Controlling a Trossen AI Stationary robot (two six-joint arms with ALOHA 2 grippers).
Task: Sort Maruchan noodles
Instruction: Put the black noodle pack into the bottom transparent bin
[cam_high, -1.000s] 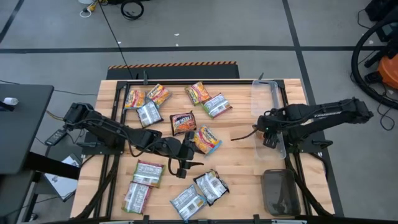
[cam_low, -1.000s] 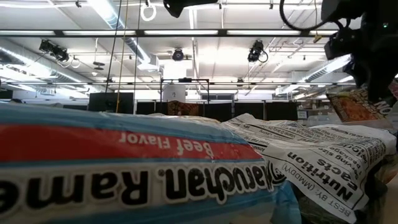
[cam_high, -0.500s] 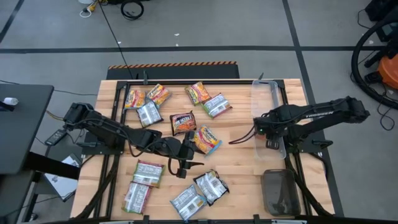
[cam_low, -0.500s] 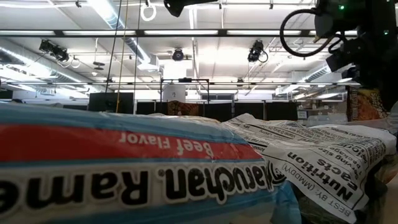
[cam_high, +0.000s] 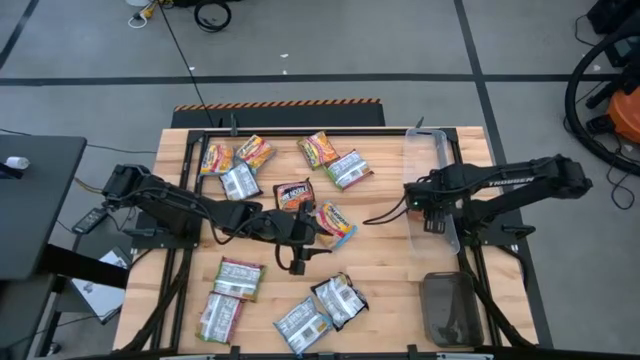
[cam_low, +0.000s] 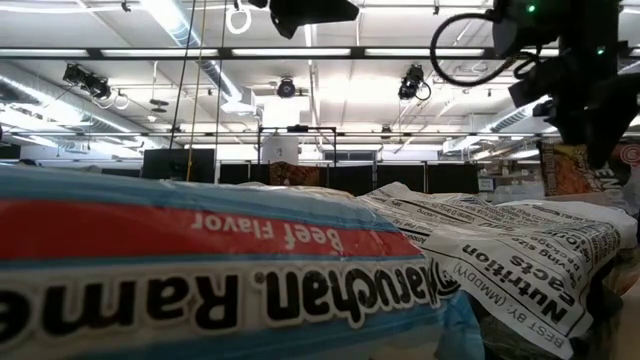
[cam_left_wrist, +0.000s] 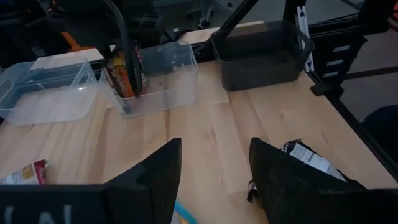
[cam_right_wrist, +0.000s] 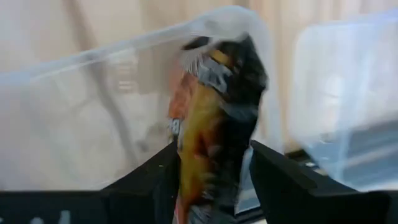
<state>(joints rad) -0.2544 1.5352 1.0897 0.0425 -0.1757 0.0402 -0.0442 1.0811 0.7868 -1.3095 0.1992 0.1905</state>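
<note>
Several Maruchan packets lie flat on the wooden table: orange ones (cam_high: 215, 158) (cam_high: 318, 148), silver-green ones (cam_high: 348, 168) (cam_high: 240, 182), a dark brown-red one (cam_high: 293, 195), and more near the front (cam_high: 302, 322). My left gripper (cam_high: 305, 250) (cam_left_wrist: 214, 162) hangs open and empty over the table's middle, beside an orange packet (cam_high: 335, 225). My right gripper (cam_high: 432, 220) (cam_right_wrist: 211, 155) is part open around an orange-and-dark packet (cam_right_wrist: 211, 118) inside a clear tray (cam_high: 425, 160). My right gripper has the orange-and-dark packet (cam_right_wrist: 208, 143) between its two fingers, coming from above and pointing down. The packet stands upright below the fingers inside the clear tray (cam_left_wrist: 158, 81), as the left wrist view shows (cam_left_wrist: 124, 71). Whether its lower end touches the tray floor I cannot tell.
A dark bin (cam_high: 450, 310) stands at the table's near right corner, next to the clear tray; the left wrist view shows a second clear tray (cam_left_wrist: 43, 93) beyond. Bare wood lies between the packets and the trays. Packets fill the low view's foreground (cam_low: 220, 270).
My left gripper has gone a little toward the far edge and the orange packet in the table's middle, staying open. My right gripper has shifted slightly toward the table's left with its packet, which has turned from tilted to upright in the clear tray.
</note>
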